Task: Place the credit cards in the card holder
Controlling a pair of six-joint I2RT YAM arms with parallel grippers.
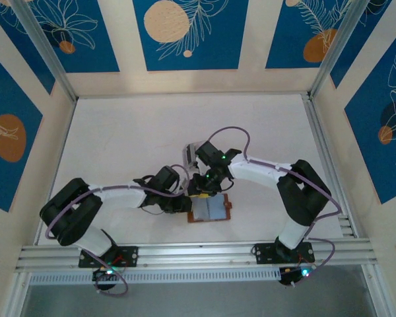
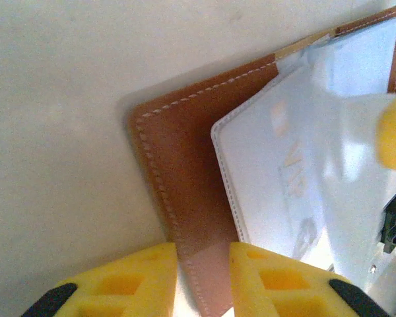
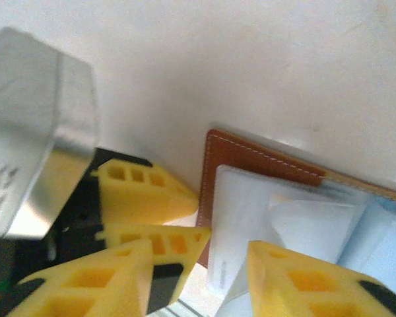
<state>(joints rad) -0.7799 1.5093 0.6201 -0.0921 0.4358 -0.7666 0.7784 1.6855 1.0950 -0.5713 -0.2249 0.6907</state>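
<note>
The card holder [image 1: 214,210] lies open on the table, brown leather outside with pale bluish inner pockets. In the left wrist view its brown stitched edge [image 2: 185,165] runs between the yellow fingers of my left gripper [image 2: 203,277], which stand slightly apart around it. A credit card [image 2: 290,158] with faint orange print shows at the pale pocket; whether it sits fully inside I cannot tell. My right gripper [image 3: 201,264] hangs open over the wallet's [image 3: 251,155] left end, with nothing held. From above, the left gripper [image 1: 187,201] and right gripper [image 1: 208,189] meet at the wallet's upper left corner.
A clear, silvery slotted stand [image 1: 190,155] stands just behind the grippers. Metal rails [image 1: 198,254] run along the table's near edge. White table surface [image 1: 132,132] stretches behind and to the left.
</note>
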